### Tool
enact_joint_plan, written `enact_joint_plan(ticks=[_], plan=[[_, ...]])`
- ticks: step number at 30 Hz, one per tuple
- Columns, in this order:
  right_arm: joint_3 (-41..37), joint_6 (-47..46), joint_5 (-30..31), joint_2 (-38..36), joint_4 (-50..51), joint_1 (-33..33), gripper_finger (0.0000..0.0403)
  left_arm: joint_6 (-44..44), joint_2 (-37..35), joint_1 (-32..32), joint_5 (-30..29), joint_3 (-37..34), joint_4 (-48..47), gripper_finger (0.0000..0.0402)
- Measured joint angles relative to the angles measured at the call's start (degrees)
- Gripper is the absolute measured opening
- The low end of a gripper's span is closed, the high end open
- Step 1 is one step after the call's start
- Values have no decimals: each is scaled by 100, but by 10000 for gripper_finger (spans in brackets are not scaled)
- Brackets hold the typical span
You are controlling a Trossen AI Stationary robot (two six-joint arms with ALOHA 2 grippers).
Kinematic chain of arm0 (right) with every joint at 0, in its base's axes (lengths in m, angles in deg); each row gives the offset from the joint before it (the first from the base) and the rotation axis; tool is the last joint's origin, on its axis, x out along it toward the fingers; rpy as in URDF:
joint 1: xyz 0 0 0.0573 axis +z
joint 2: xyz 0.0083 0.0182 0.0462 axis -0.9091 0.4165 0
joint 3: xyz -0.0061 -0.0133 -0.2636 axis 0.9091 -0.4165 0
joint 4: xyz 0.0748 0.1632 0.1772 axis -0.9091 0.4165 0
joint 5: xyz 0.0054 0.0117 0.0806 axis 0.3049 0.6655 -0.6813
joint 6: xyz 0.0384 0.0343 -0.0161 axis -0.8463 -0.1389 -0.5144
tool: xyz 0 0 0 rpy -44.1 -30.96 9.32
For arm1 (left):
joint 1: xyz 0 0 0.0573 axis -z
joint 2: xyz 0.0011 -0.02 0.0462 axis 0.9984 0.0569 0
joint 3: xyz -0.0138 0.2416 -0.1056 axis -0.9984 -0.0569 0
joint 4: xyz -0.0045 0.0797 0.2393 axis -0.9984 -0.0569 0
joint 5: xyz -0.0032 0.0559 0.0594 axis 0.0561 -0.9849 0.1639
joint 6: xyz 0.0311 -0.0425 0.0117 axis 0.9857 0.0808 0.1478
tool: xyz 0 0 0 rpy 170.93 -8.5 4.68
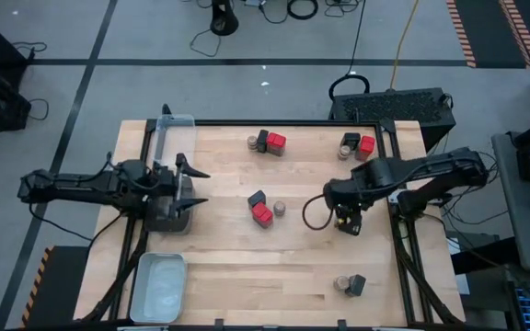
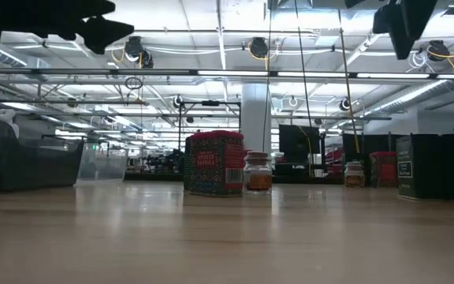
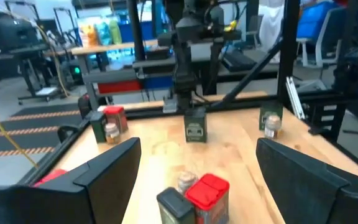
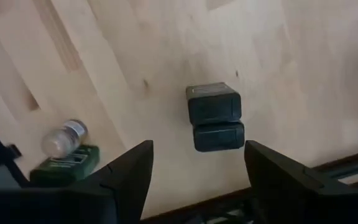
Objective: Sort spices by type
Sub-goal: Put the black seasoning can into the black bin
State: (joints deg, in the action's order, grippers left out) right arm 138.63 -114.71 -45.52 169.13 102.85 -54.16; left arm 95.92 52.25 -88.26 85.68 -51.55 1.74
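The spices stand on the wooden table in small groups of red tins, dark tins and round jars. One group is at the centre: a dark tin, a red tin and a jar. Other groups are at the far middle, the far right and the near right. Two dark tins stand upright on the table right of centre. My right gripper hangs open above them, pointing down, clear of them. My left gripper is open and level at the left, pointing toward the centre group.
A clear tray lies at the far left, a pale tray at the near left, and a dark tray under my left gripper. A black frame rail runs along the table's right edge. Bare wood lies in the near middle.
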Motion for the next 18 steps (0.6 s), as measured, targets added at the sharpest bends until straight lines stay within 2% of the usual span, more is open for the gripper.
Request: enact_joint_plan(ticks=[6,9,18], plan=[[0,820,9,311,-742,5,234,11,104,0,-74,-2,78,326],[0,788,4,428,-1017,4,233,10,114,0,-157,-2,54,326],[0,312,32,480,-322,-70,234,-5,393,0,-166,-2,-200,326]])
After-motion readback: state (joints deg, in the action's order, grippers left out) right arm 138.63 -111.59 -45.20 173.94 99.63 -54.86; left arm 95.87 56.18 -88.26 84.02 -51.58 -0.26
